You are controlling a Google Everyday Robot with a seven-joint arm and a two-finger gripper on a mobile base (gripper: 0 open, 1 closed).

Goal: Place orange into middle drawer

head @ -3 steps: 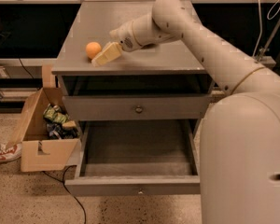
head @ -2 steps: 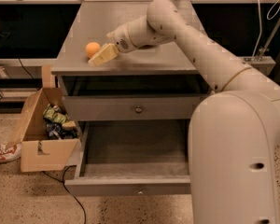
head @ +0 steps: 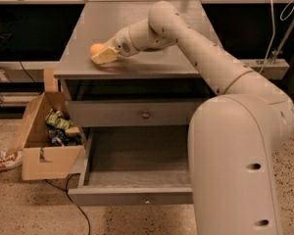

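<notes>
The orange (head: 95,49) sits on the grey cabinet top (head: 152,28), near its left front edge. My gripper (head: 105,56) reaches in from the right and lies right against the orange's front right side, covering part of it. The middle drawer (head: 132,196), with a small pale knob on its front, is pulled out below and looks empty inside. My arm stretches across the cabinet top, and its large pale body fills the lower right of the view.
A closed drawer front with a darker knob (head: 145,114) is above the open drawer. An open cardboard box (head: 41,155) holding packets stands on the floor to the left of the cabinet. A cable (head: 76,209) lies on the floor.
My gripper has slid a little to the left across the cabinet top, up against the orange. The orange has stayed in place.
</notes>
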